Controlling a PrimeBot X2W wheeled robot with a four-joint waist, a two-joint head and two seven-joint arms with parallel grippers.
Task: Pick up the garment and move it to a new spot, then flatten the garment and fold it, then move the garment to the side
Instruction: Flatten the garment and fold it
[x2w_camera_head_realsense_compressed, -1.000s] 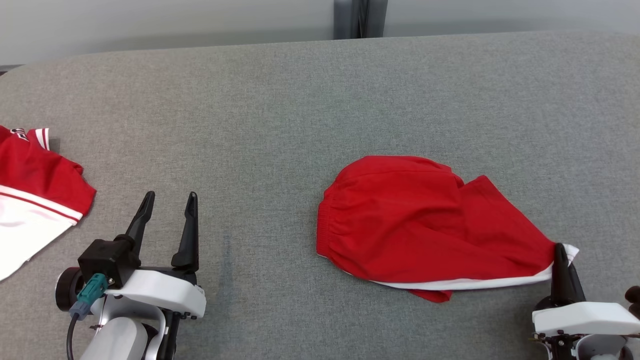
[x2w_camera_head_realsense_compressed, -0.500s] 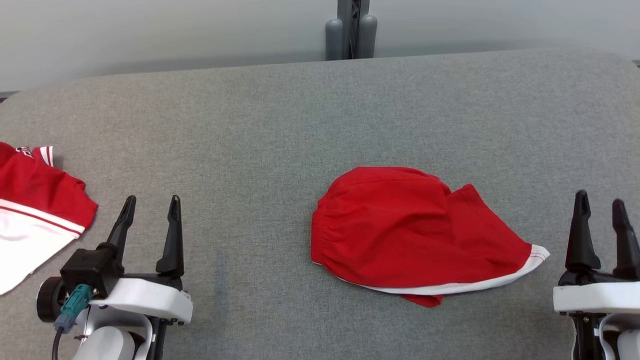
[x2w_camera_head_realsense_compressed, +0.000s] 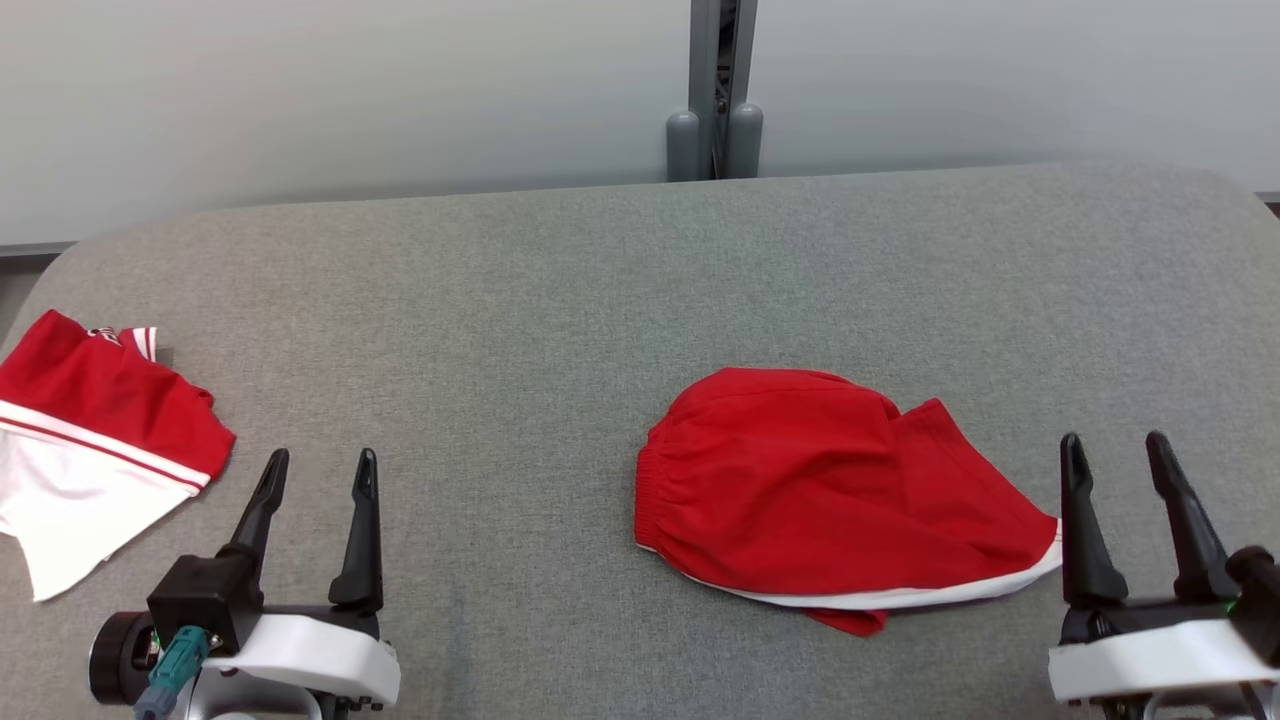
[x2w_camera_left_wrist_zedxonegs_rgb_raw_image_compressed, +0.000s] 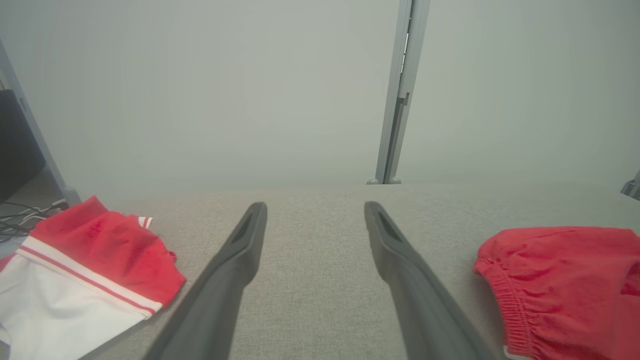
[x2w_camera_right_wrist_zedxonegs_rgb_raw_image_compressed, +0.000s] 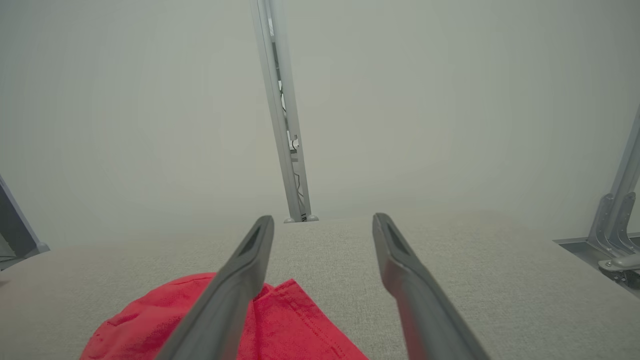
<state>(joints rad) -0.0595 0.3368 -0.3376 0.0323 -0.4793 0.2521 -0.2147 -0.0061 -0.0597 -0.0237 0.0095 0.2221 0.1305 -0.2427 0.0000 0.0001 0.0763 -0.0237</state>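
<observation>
A pair of red shorts, the garment, lies loosely folded on the grey table, right of centre, with a white band along its near hem. My right gripper stands open just past the garment's right corner, nothing between its fingers. The left gripper is open too, well to the garment's left, empty. In the left wrist view the garment sits at the right edge, beyond the left gripper. Seen from the right wrist, the garment lies low and left of the right gripper.
A second red-and-white garment lies at the table's left edge, also in the left wrist view. A grey post stands against the wall behind the table's far edge. Bare grey cloth surface spans the middle and far side.
My right gripper has let go of the garment's white-banded corner, opened, and drawn back to the right. The corner has dropped flat. The head camera has tilted up, showing more wall.
</observation>
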